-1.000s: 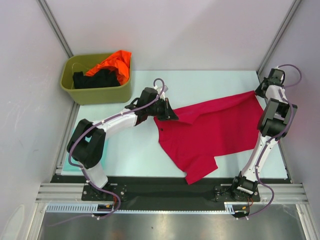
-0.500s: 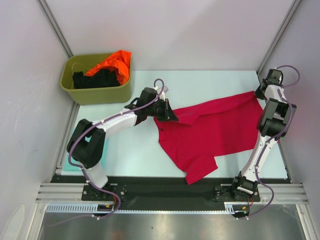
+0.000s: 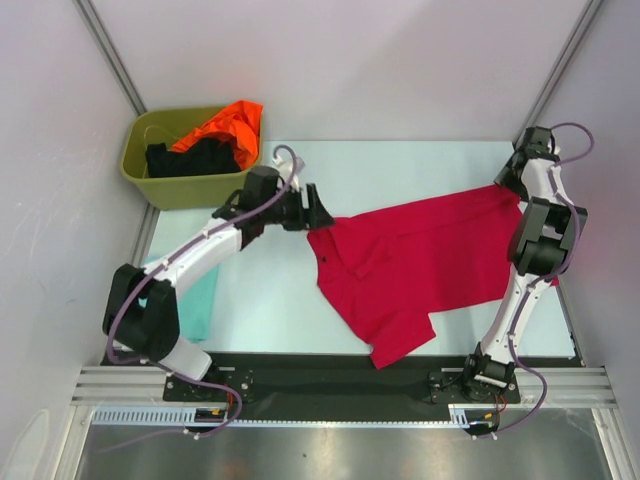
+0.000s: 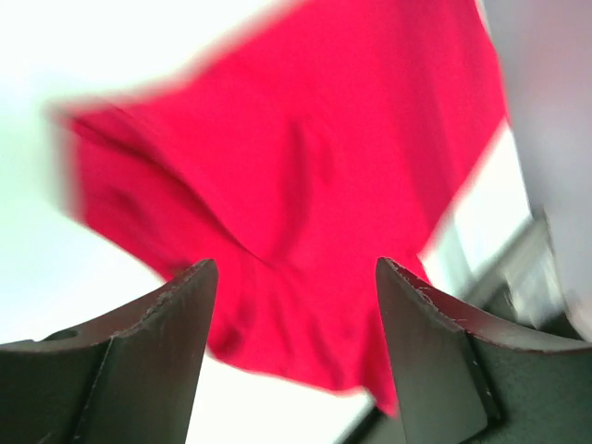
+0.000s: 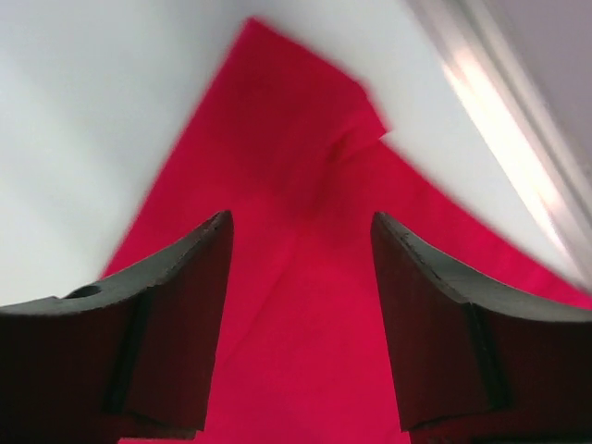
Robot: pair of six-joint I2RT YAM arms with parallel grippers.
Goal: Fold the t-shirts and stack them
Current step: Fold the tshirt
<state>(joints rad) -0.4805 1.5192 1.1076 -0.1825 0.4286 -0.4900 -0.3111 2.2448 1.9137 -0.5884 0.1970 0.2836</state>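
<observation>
Cloth is lying across the middle and right of the pale table: a crimson-red t-shirt is spreading flat, with one sleeve reaching toward the near edge.

Only the overhead view is showing the rest of the scene. An olive-green tub is standing at the far left corner, holding an orange t-shirt that is draping over its far rim and a black t-shirt bunched inside. A pale teal t-shirt, folded, is lying at the near left, partly hidden under the left arm.

That same view is placing the left gripper just beside the red shirt's upper left corner and the right gripper over its far right corner, but it is too distant to show how the jaws are standing.

The wrist cameras are settling that. On the left, the jaws are standing wide apart with nothing between them, and the red cloth is showing blurred below. On the right, the jaws are likewise spread, framing a pointed red corner with a small crease. Whether the right tips are touching the fabric cannot be told, though they appear to be hanging just above it; the left tips are hanging well above it.
</observation>
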